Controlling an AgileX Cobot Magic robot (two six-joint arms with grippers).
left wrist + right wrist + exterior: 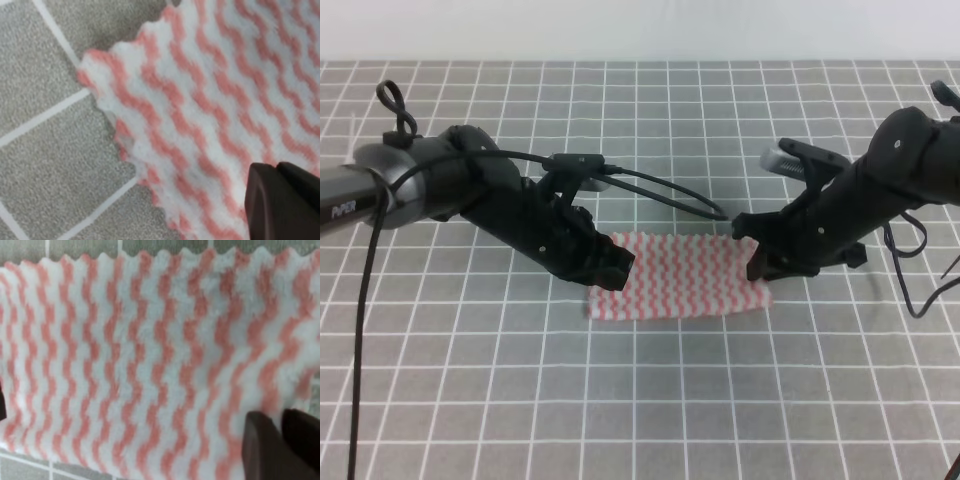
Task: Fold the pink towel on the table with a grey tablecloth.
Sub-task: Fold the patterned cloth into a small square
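Left tool [610,262] and right tool [760,262] sit low at opposite ends of the pink towel [680,285], apparently placed for folding it. Whether either grips is unclear. The towel lies flat, mid-table [640,400].

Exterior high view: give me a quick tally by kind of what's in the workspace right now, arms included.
Black robot arms with end effectors: 2, left end effector and right end effector
Pink-and-white zigzag striped cloth towels: 1
Grey tablecloths with white grid lines: 1
Total: 4

Partial white lettering on left arm [360,195], illegible.
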